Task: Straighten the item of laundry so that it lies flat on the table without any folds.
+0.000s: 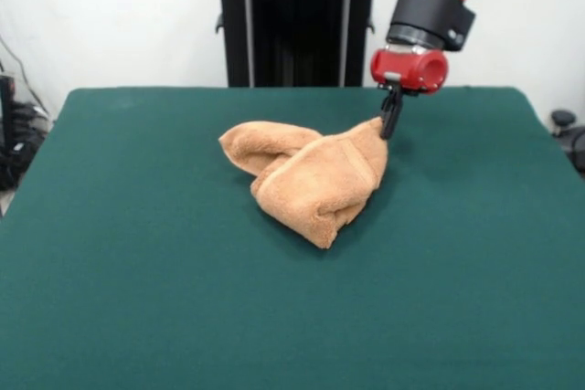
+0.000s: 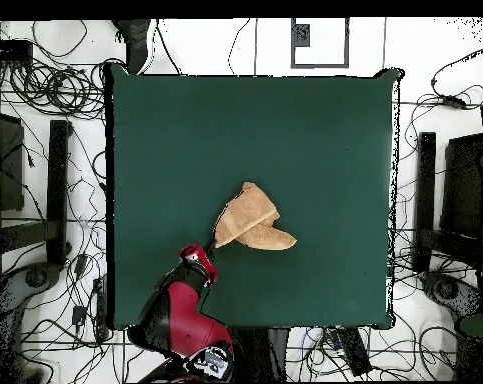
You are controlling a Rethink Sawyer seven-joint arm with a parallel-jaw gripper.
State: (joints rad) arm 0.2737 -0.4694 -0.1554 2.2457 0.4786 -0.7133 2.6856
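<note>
Towel sits bunched near mid-table, down and left of the gripper in the front view: a folded lobe farthest from the tool, a thick doubled wedge in the middle pointing toward the camera, then a peaked corner rising to the fingertips. Gripper looks closed on that peak, cloth pinched and lifted slightly off the felt (jaw gap itself is hard to read, so that's a judgement). Overhead agrees: gripper at the towel's edge nearest the arm. For the step in hand: pull the corner away from the pile, low and slow, so the doubled layers peel open rather than drag as a lump. Lifting high would risk the fold swinging back.
</note>
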